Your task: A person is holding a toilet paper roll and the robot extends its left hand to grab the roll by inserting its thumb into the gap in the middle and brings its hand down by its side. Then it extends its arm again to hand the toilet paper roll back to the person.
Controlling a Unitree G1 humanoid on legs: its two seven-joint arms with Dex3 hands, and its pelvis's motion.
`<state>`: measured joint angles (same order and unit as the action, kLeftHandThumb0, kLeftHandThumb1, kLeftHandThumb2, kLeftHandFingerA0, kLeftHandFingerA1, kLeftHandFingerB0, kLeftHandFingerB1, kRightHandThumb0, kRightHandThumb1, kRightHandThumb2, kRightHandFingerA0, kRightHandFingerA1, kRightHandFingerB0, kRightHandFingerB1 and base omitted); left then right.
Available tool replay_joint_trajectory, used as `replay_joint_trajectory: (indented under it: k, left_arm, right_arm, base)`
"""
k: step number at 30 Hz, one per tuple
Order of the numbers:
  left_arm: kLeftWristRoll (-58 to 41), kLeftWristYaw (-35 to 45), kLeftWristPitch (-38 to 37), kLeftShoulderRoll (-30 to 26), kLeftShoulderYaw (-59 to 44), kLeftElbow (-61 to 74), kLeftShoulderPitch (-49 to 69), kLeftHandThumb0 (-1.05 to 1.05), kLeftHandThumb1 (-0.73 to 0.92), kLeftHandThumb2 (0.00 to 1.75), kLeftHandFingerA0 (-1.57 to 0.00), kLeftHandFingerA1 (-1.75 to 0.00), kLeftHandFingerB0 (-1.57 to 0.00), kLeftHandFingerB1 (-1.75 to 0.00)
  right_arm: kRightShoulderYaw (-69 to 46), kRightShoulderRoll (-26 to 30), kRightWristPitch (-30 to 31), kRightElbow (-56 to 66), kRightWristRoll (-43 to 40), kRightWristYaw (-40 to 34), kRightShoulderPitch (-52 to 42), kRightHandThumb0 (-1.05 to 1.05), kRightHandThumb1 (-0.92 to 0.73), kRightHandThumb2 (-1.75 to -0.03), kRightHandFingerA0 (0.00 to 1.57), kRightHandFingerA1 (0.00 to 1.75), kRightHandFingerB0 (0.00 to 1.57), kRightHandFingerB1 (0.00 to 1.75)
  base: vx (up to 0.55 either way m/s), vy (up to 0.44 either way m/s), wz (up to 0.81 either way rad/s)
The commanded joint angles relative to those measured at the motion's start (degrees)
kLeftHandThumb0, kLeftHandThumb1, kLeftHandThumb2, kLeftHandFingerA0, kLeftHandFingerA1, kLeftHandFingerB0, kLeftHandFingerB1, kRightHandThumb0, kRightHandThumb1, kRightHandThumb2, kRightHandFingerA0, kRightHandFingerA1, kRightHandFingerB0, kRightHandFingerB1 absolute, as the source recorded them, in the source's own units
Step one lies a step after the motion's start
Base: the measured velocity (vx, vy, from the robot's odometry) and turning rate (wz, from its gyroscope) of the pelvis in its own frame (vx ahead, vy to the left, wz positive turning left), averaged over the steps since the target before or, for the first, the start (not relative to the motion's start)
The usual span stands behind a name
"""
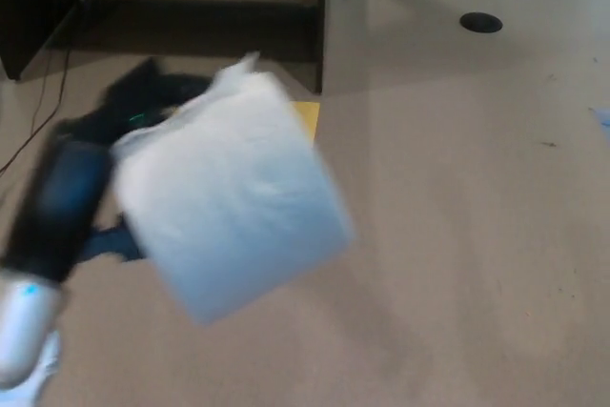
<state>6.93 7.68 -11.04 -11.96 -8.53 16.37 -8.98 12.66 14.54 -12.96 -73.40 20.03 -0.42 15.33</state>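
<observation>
A white toilet paper roll (229,195) fills the left middle of the head view, blurred by motion. My left hand (81,178) is shut on it from the left, its black fingers showing above and below the roll's near end. The silver forearm (24,326) comes in at the lower left corner. The roll's centre hole and my thumb are hidden behind the paper. No person's hand shows. My right hand is out of the picture.
A yellow sheet (307,116) lies on the beige floor, mostly hidden behind the roll. A dark cabinet opening (191,16) and a panel edge (324,16) stand at the back. A cable (43,111) runs at far left. A black round floor cover (480,22) sits at upper right.
</observation>
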Motion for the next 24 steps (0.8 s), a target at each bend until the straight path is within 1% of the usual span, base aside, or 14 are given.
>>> replay_joint_trajectory:
  k: [1, 3, 4, 5, 7, 8, 9, 13, 14, 15, 16, 19, 21, 24]
  left_arm:
    - [-5.9, 1.8, -8.2, -1.8, -4.7, -8.0, 8.1, -0.12, 0.82, 0.64, -1.01, -1.33, -0.83, -1.16]
    - [-5.1, 1.2, -13.8, -2.5, -6.0, -15.5, 10.8, -0.03, 0.78, 0.68, -1.01, -1.27, -0.84, -1.13]
    - [-5.1, 0.9, -14.7, -2.7, -7.2, -19.7, 13.2, -0.09, 0.79, 0.66, -1.03, -1.28, -0.85, -1.13]
    - [-4.0, -0.3, -18.4, -3.6, -8.3, -26.4, 15.1, -0.01, 0.76, 0.69, -0.99, -1.26, -0.84, -1.1]
    - [-2.0, -2.3, -21.0, -4.9, -9.3, -34.8, 17.1, -0.05, 0.77, 0.72, -0.97, -1.28, -0.82, -1.12]
    - [-2.6, -2.4, -23.0, -5.1, -10.0, -39.6, 17.5, 0.02, 0.73, 0.79, -0.97, -1.29, -0.83, -1.1]
    - [-0.2, -5.0, -22.2, -6.0, -9.8, -42.4, 18.5, -0.02, 0.7, 0.83, -0.94, -1.31, -0.82, -1.14]
    - [-2.2, -5.2, -22.2, -5.7, -10.8, -53.4, 19.7, -0.03, 0.79, 0.76, -0.88, -1.39, -0.78, -1.17]
    - [-0.1, -7.6, -21.7, -6.1, -9.9, -55.2, 19.9, -0.05, 0.78, 0.73, -0.87, -1.36, -0.78, -1.15]
    - [0.5, -8.5, -22.2, -6.3, -9.5, -57.0, 20.0, -0.05, 0.79, 0.72, -0.88, -1.36, -0.78, -1.14]
    - [0.8, -8.9, -22.2, -6.5, -9.1, -58.7, 20.2, -0.05, 0.8, 0.7, -0.88, -1.36, -0.79, -1.12]
    - [2.1, -10.5, -23.4, -7.4, -7.6, -64.1, 19.8, -0.02, 0.81, 0.67, -0.85, -1.35, -0.83, -1.11]
    - [2.1, -9.4, -20.7, -8.3, -6.5, -66.9, 18.4, 0.02, 0.79, 0.69, -0.82, -1.33, -0.84, -1.1]
    - [2.3, -8.2, -19.3, -9.6, -5.2, -69.9, 16.6, -0.05, 0.78, 0.67, -0.8, -1.32, -0.84, -1.09]
  right_arm:
    - [-0.7, 2.3, 0.4, 0.0, -0.3, 0.2, -0.5, -0.35, -0.64, -0.59, 0.72, 0.58, 0.49, 0.41]
    - [-0.8, 2.8, 0.4, 0.1, -0.3, 0.1, -0.7, -0.35, -0.64, -0.59, 0.71, 0.6, 0.49, 0.41]
    - [-0.7, 2.8, 0.0, 0.2, -0.2, -0.1, -0.9, -0.35, -0.65, -0.59, 0.72, 0.67, 0.49, 0.42]
    - [-0.5, 2.9, -0.1, 0.3, 0.0, -0.2, -0.9, -0.36, -0.65, -0.59, 0.71, 0.66, 0.49, 0.43]
    - [-0.4, 2.9, -0.1, 0.3, 0.1, -0.2, -0.9, -0.35, -0.67, -0.6, 0.71, 0.66, 0.5, 0.43]
    - [-0.3, 2.9, 0.0, 0.4, 0.2, -0.3, -0.9, -0.35, -0.67, -0.6, 0.7, 0.65, 0.5, 0.43]
    - [-0.2, 2.9, 0.2, 0.2, 0.3, -0.4, -0.8, -0.35, -0.67, -0.6, 0.71, 0.62, 0.5, 0.43]
    - [-0.1, 3.8, -0.1, 0.2, 0.5, -0.4, 0.0, -0.35, -0.67, -0.6, 0.71, 0.64, 0.51, 0.43]
    - [-0.4, 4.2, -0.1, 0.3, 0.2, 0.0, 0.3, -0.42, -0.53, -0.86, 0.66, 0.72, 0.45, 0.56]
    - [-0.4, 4.4, -0.1, 0.3, 0.2, 0.1, 0.4, -0.41, -0.53, -0.86, 0.66, 0.72, 0.44, 0.56]
    - [-0.4, 4.4, -0.1, 0.3, 0.2, 0.0, 0.4, -0.36, -0.66, -0.59, 0.7, 0.62, 0.51, 0.43]
    - [-0.4, 4.3, 0.3, 0.4, 0.1, 0.2, 0.7, -0.36, -0.66, -0.6, 0.69, 0.6, 0.52, 0.43]
    - [-0.2, 4.2, 0.5, 0.3, 0.4, -0.2, 1.0, -0.34, -0.66, -0.59, 0.71, 0.63, 0.53, 0.43]
    - [-0.3, 4.1, 0.1, 0.2, 0.2, 0.2, 1.0, -0.35, -0.66, -0.6, 0.69, 0.62, 0.51, 0.43]
  base:
    - [0.0, 0.0, 0.0]
    - [0.0, 0.0, 0.0]
    - [0.0, 0.0, 0.0]
    - [0.0, 0.0, 0.0]
    - [0.0, 0.0, 0.0]
    - [0.0, 0.0, 0.0]
    - [0.0, 0.0, 0.0]
    - [0.0, 0.0, 0.0]
    - [0.0, 0.0, 0.0]
    - [0.0, 0.0, 0.0]
    - [0.0, 0.0, 0.0]
    - [0.0, 0.0, 0.0]
    - [0.0, 0.0, 0.0]
    - [0.0, 0.0, 0.0]
